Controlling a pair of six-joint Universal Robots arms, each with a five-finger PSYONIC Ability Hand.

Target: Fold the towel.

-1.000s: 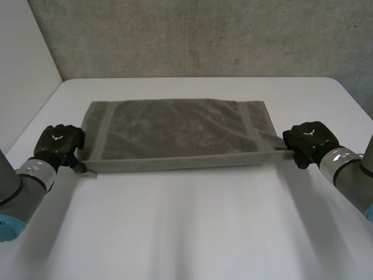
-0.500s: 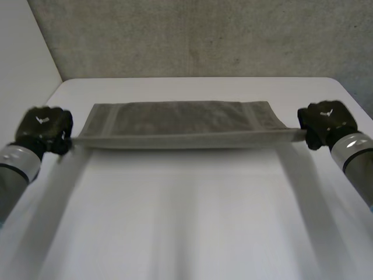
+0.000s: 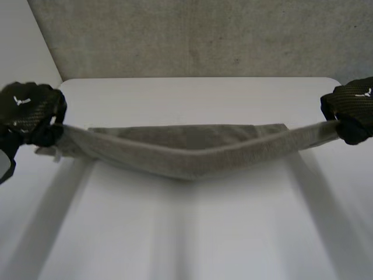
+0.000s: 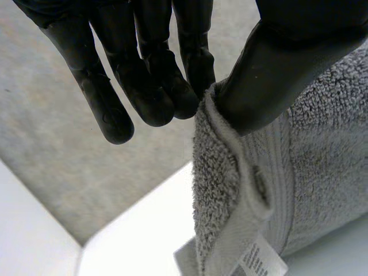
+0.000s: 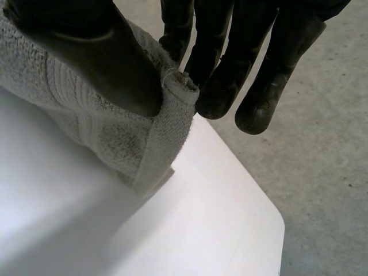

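Note:
A grey towel [image 3: 186,154] hangs stretched between my two hands above the white table [image 3: 186,233], its near edge lifted and sagging in the middle while its far part still lies on the table. My left hand [image 3: 29,111] pinches the towel's left near corner [image 4: 230,190] between thumb and fingers; a white label dangles below that corner. My right hand [image 3: 354,108] holds the right near corner [image 5: 155,138] the same way, thumb pressed on the cloth against the fingers.
A grey wall [image 3: 192,35] stands behind the table's far edge. The table's rounded corner [image 5: 270,213] lies below my right hand, with the grey wall beyond it.
Both hands have risen and spread apart with the towel's near corners. The near edge has come off the table and now sags in the air.

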